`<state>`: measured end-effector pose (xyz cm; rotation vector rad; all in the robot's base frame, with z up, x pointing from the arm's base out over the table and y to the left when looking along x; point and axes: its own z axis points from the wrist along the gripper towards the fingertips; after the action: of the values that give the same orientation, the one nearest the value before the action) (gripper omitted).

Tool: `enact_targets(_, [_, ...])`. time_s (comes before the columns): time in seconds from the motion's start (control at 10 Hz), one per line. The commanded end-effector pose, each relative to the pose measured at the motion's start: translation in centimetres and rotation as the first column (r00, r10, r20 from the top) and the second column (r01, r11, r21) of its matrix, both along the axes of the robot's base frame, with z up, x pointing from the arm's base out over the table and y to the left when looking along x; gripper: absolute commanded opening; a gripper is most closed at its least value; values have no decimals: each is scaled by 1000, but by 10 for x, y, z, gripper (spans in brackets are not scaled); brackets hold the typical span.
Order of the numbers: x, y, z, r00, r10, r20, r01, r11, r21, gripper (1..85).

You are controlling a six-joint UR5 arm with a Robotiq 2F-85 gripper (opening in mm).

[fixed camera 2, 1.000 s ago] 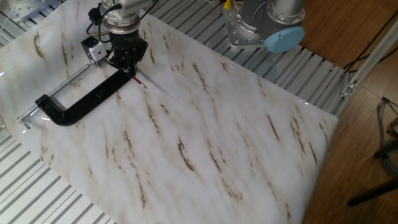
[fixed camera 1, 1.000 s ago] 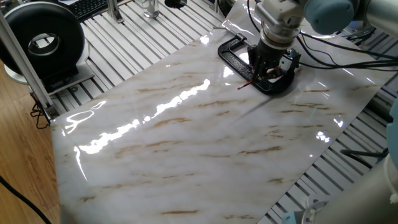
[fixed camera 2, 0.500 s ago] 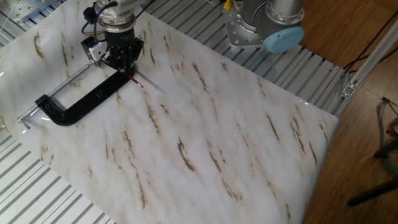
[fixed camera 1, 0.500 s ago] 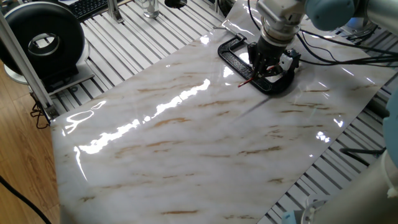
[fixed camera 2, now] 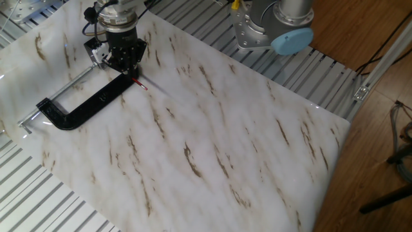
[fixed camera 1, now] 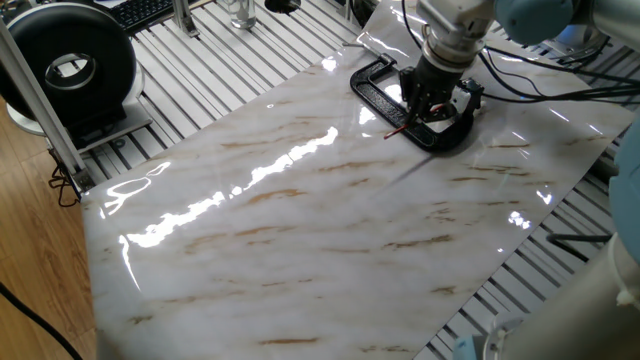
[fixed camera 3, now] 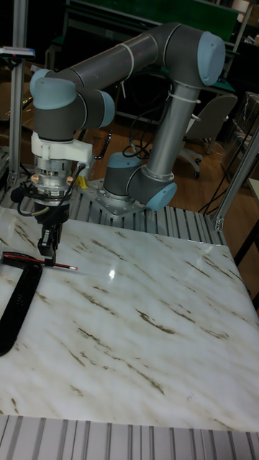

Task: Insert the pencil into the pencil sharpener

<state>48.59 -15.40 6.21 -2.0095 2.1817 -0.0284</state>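
Fingers (fixed camera 3: 50, 251) clenched on the pencil (fixed camera 3: 43, 261) — held near level just above the marble table (fixed camera 3: 144, 323), its tip jutting past the black clamp (fixed camera 2: 84, 105). Pencil sharpener hidden from sight — position cannot be told.

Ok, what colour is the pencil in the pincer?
Dark red pencil, clearest in the tall fixed view.
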Motion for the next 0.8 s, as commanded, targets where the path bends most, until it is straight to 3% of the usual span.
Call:
enact_targets(0.0, [-1,4,3,1000,-19,-1,19,999,39,10])
enact_targets(0.7, [-4,-5,6,1000,1,-5,-1,999,37,10])
